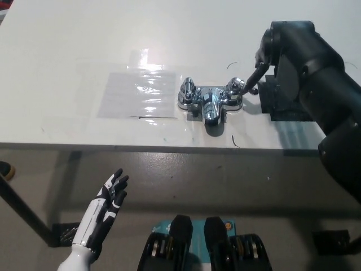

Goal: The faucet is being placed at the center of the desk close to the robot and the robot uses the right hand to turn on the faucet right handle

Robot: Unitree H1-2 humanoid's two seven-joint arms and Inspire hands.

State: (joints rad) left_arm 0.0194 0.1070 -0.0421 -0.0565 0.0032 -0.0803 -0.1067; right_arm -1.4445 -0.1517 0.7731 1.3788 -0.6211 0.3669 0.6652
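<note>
right hand: black right hand (276, 62) above white desk (67, 45), reaching the right handle (235, 87); clenched or loose, cannot tell | faucet: shiny chrome two-handled faucet (208, 104) just left of that hand, near the desk's front edge | left hand: white left hand (107, 206) released, fingers spread, low, well apart from the faucet | sheet: clear plastic sheet (138, 93) on the faucet's far side from the right hand

white left robot hand (104, 210) with black finger segments; boxy matte-black right arm (307, 79)

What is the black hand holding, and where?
The black right hand touches the faucet's right handle at its top; a real grip cannot be told. The white left hand holds nothing.
</note>
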